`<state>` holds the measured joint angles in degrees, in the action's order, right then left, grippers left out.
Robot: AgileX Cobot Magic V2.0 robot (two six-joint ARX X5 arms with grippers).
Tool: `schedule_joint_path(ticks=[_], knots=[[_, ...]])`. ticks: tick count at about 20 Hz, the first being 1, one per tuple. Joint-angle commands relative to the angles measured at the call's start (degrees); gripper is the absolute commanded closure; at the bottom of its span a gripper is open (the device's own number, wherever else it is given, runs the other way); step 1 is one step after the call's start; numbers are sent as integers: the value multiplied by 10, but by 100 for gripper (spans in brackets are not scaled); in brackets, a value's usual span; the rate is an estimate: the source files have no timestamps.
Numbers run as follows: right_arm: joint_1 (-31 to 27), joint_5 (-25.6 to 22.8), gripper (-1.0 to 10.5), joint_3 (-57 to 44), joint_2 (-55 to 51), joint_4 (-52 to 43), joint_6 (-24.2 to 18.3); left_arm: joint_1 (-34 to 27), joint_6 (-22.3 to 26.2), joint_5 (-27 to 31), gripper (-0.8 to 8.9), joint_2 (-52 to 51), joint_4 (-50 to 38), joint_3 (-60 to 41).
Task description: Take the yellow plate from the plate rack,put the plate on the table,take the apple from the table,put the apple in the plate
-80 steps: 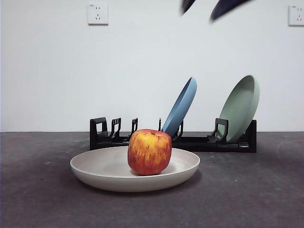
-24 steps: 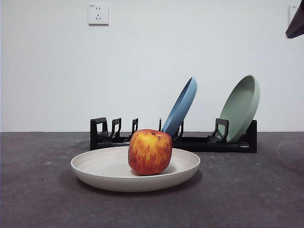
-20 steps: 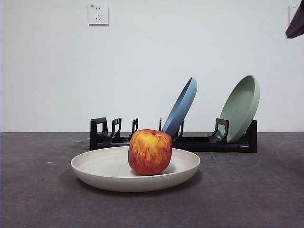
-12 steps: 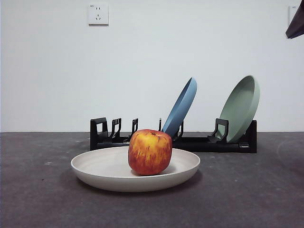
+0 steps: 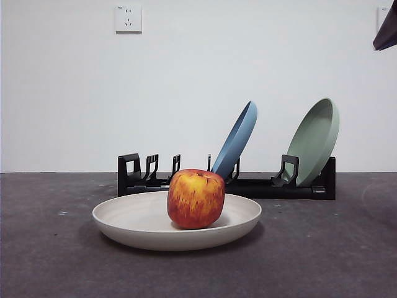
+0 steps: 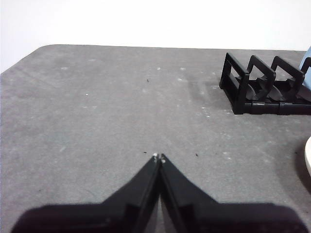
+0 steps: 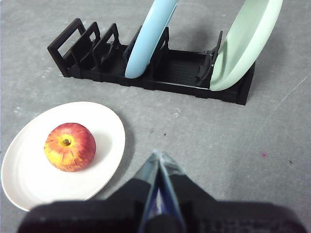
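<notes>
1. The apple (image 5: pixel 195 198) sits in the yellow plate (image 5: pixel 136 225), a little to one side of the plate's middle, with its stem up.
2. The yellow plate lies flat on the table (image 5: pixel 322 254), just in front of the plate rack (image 5: pixel 248 185).
3. The plate rack is long, low and black. A blue plate (image 5: pixel 236 139) leans in a slot near the rack's middle, and a green plate (image 5: pixel 315 139) leans at one end of the rack.
4. The slots at the other end of the plate rack hold no plate.
5. My right gripper (image 7: pixel 159 158) hangs above the table, in front of the plate rack and beside the yellow plate. My two fingers there are pressed together and hold nothing.
6. My left gripper (image 6: pixel 159 157) is over bare table, off to the side of the plate rack's empty end. Those fingers are pressed together too, with nothing between them.
7. A wall socket (image 5: pixel 128 18) is on the white wall behind the plate rack.
</notes>
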<state>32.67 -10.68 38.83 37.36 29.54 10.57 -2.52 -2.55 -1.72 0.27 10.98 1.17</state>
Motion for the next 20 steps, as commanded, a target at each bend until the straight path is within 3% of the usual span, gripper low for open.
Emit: schedule_joint_path(ticks=[1,8,9,11,13,16,20], knots=[[0,-2,962,-4,0,-3,5,-2,9,1,814,-2,-3,-9],[0,-2,962,-4,0,-3,5,-2,9,1,815,-2,-3,-9],[0,-2,962,-4,-1,-4,-5,-2,9,1,814,-2,-3,-9],[-16,-2,962,-5,-21,-3,-68,-2,9,1,814,-2,-3,-9],[-65,27,962,-7,-46,-12,-117,-2,9,1,814,-2,-3,-9],[-176,120,962,-41,-97,-54,-132,-2,9,1,815,-2,-3,-9],[-284,174,962,-145,-211,-148,-141,-2,9,1,815,-2,-3,-9]])
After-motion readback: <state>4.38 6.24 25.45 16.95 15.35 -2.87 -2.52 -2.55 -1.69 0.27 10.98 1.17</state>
